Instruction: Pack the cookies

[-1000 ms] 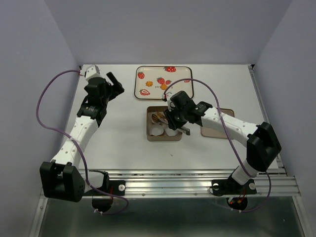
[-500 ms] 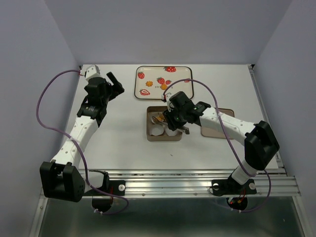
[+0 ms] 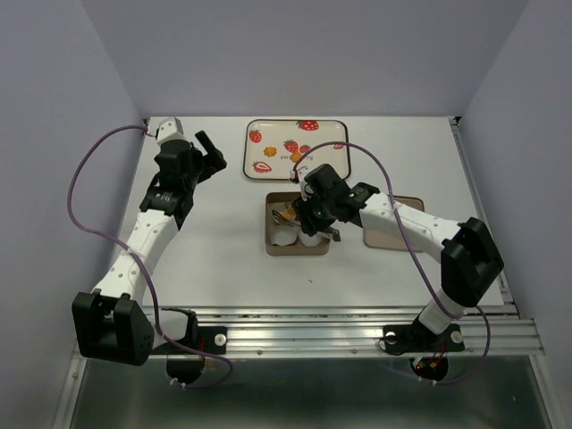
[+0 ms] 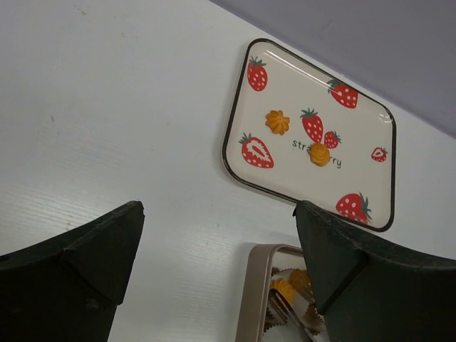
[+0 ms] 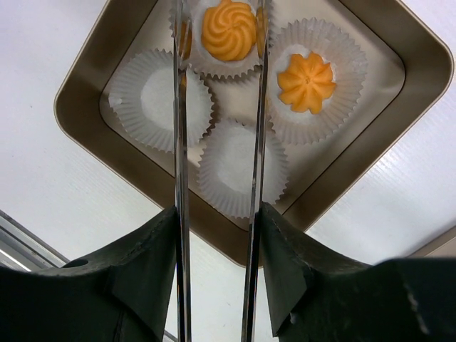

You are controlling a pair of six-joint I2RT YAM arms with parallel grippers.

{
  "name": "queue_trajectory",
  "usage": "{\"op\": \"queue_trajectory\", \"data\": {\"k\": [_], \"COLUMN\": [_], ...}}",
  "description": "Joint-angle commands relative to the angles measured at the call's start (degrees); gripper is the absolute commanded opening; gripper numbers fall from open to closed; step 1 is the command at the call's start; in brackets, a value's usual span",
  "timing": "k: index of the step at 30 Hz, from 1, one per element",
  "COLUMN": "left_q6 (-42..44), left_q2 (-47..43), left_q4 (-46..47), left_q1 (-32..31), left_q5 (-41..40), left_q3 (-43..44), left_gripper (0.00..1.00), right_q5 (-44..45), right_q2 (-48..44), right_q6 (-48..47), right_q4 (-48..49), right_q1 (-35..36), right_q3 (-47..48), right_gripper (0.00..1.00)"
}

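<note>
The right gripper [image 5: 217,214] is clamped on metal tongs [image 5: 177,107], whose tips are set around a cookie [image 5: 228,28] in the tin [image 5: 75,114]. The left gripper [image 4: 217,210] is held with its fingers apart above the tabletop [image 4: 107,107].

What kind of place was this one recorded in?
Likely a robot test cell, not a kitchen: a white table boxed in by bare walls, the left arm and right arm bolted to a metal rail, the right pincer holding tongs over a tin of cookies.

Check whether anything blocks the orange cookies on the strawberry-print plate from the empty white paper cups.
Nothing visible: both cookies lie uncovered on the plate; two cups in the tan tin sit empty.
</note>
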Motion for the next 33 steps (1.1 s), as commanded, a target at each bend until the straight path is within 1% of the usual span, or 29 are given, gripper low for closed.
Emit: {"op": "queue_trajectory", "data": {"k": [1, 5, 13, 14, 16, 17, 19, 20, 21, 22, 25, 28, 33], "left_q6": [1.6, 1.6, 1.6, 1.6, 1.6, 1.6, 1.6, 1.6, 1.7, 1.6, 0.9, 0.9, 1.0], "left_q2": [0.0, -0.3, -1.0, -1.1, -1.3, -1.4, -1.6, -1.8, -1.8, -2.1, -2.5, -2.8, -2.1], "left_q4": [2.3, 2.3, 3.9, 3.9, 4.0, 4.1, 4.1, 4.1, 4.0, 4.0, 3.9, 4.3, 4.3], "left_q1": [-0.6, -0.6, -0.6, -0.6, -0.5, -0.6, -0.6, -0.6, -0.6, -0.6, -0.6, -0.6, -0.6], "left_q5": [1.0, 1.1, 0.5, 0.4, -0.6, -0.9, -1.7, -1.9, -2.0, -2.2, -4.5, -5.8, -6.4], "left_q3": [1.4, 1.4, 0.9, 0.8, 0.5, 0.5, 0.4, 0.4, 0.4, 0.2, -0.2, -0.8, -0.5], "left_gripper": [0.99, 0.99, 0.99, 0.99, 0.99, 0.99, 0.99, 0.99, 0.99, 0.99, 0.99, 0.99, 0.99], "right_q5": [1.5, 2.0, 2.0, 5.0, 7.8, 10.5, 10.7, 8.2, 7.2, 5.9, 4.5, 3.9, 2.8], "right_q2": [-1.2, -3.4, -11.6, -12.0, -12.1, -11.1, -9.4, -7.2, -5.9, -4.5, 1.2, 6.4, 12.8], "right_q6": [0.4, 0.8, 0.2, 0.2, 0.0, 0.0, 0.0, 0.0, 0.0, -0.2, -1.3, -1.9, -3.3], "right_q4": [1.0, 1.0, 3.1, 3.3, 4.0, 3.9, 3.9, 4.0, 4.1, 4.2, 4.1, 4.1, 3.8], "right_q1": [0.5, 0.5, 0.5, 0.5, 0.5, -0.1, -2.8, -4.2, -6.7, -7.6, -10.6, -13.2, -15.0], "right_q3": [3.4, 3.9, 2.7, 3.3, 4.0, 5.5, 7.4, 9.3, 10.4, 11.6, 16.5, 20.4, 24.6], "right_gripper": [0.52, 0.52, 0.52, 0.52, 0.52, 0.52, 0.52, 0.52, 0.52, 0.52, 0.52, 0.52, 0.53]}}
